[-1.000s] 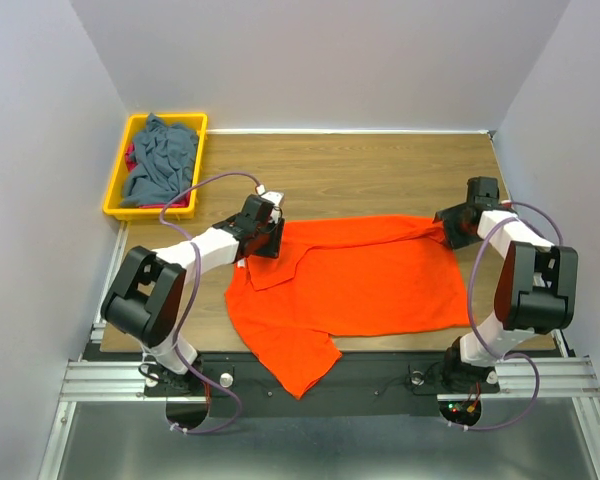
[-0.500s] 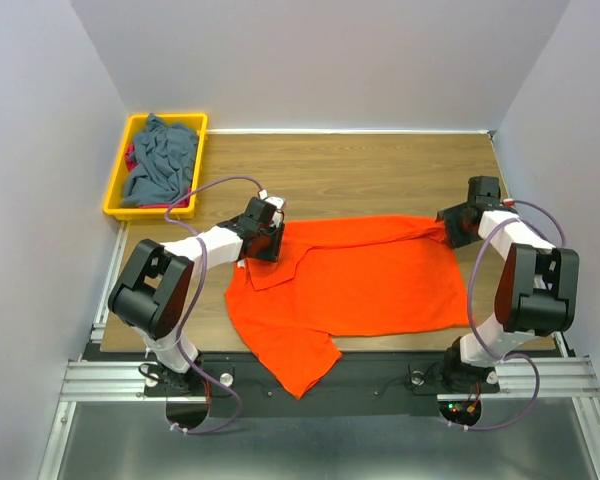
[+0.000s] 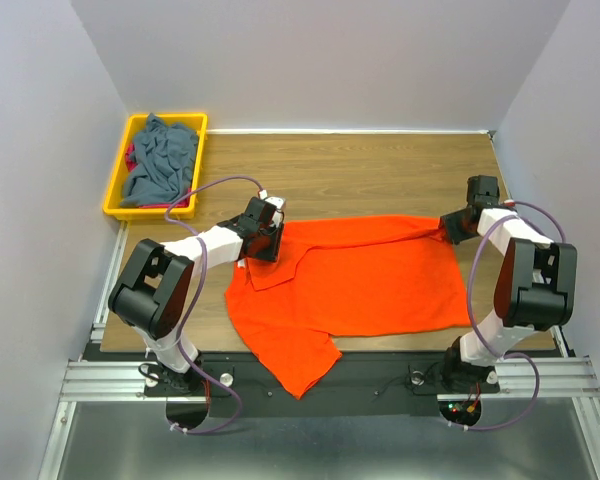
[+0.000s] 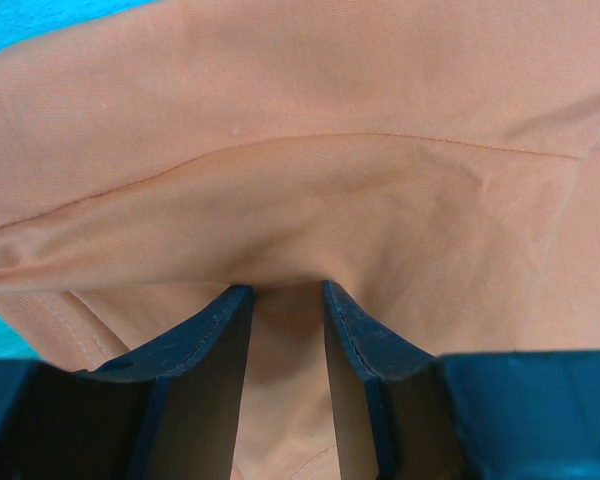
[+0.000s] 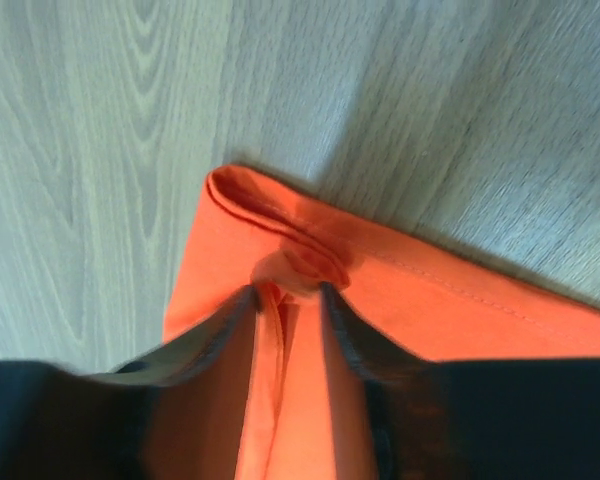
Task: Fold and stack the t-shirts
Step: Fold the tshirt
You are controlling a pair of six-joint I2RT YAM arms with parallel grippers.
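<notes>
My left end effector point(image 4: 288, 300) and right end effector point(image 5: 285, 292) are each closing on a thin pinch of the orange shirt point(image 3: 360, 285), so uneven pulling could slip either corner free.

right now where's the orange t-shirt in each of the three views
top external: orange t-shirt spread across the middle of the wooden table, left gripper at its far left end, right gripper at its far right corner.
left wrist: fills nearly the whole picture, a fold between the fingers.
right wrist: lower middle and right, bunched corner between the fingers.
shared landmark: that bunched corner on bare wood, in the top and right wrist views.
</notes>
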